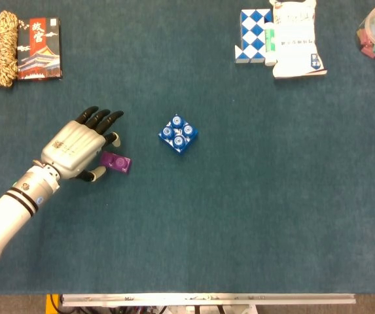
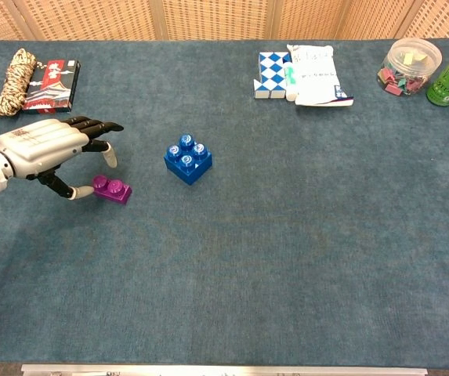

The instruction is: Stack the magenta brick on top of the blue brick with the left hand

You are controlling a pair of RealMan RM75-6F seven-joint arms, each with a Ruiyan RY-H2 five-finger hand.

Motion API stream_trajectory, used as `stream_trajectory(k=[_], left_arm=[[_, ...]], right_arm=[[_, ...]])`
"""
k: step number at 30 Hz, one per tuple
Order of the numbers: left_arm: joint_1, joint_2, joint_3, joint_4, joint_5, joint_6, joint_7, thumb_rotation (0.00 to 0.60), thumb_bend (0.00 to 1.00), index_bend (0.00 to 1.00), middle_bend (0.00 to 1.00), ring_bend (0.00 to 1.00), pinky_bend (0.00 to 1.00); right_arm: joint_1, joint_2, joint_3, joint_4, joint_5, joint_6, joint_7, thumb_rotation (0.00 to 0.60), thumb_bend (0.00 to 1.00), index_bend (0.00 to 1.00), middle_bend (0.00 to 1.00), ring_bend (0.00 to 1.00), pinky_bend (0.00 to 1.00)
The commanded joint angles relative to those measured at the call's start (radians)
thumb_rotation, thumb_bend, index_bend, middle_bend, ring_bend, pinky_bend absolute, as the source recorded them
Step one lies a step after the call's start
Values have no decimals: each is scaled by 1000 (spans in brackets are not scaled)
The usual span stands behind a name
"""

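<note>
The robot's left hand (image 1: pixel 76 148), silver-backed with black fingers, lies low over the blue carpeted counter (image 1: pixel 252 216) with its fingers spread apart and nothing held; one pale fingertip reaches just beside, perhaps touching, the left end of the small magenta two-stud plastic brick (image 1: pixel 115 161), though contact cannot be confirmed from either view. The magenta brick rests flat on the counter, at about 8 o'clock from the blue four-stud plastic brick (image 1: pixel 178 133), near it but apart. The blue brick sits turned corner-on, studs up, uncovered. At 10 o'clock from the hand, well apart, lie a coil of tan braided rope (image 1: pixel 4 47) and, touching it, a dark printed card box with red and white artwork (image 1: pixel 39 48). At 1 o'clock from the blue brick lie a blue-and-white chequered folding puzzle (image 1: pixel 252 34) and a white printed packet (image 1: pixel 295 40) beside it. The right hand appears in neither view.
</note>
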Motion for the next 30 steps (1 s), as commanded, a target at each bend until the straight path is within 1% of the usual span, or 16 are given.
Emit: stream_trajectory(k=[1, 11, 30], left_arm=[[-4, -5, 3, 5, -9, -5, 7, 600, 305, 311, 0, 0, 36], [-9, -15, 13, 11, -38, -11, 18, 600, 306, 351, 0, 0, 36], [-27, -56, 19, 45, -64, -20, 23, 600, 305, 396, 0, 0, 36]], right_arm=[[0, 0, 0, 0, 1, -1, -1, 600, 337, 380, 302, 264, 404], [0, 0, 1, -3, 1, -5, -4, 600, 336, 380, 302, 264, 404], [0, 3, 2, -5, 3, -14, -6, 600, 336, 380, 302, 264, 404]])
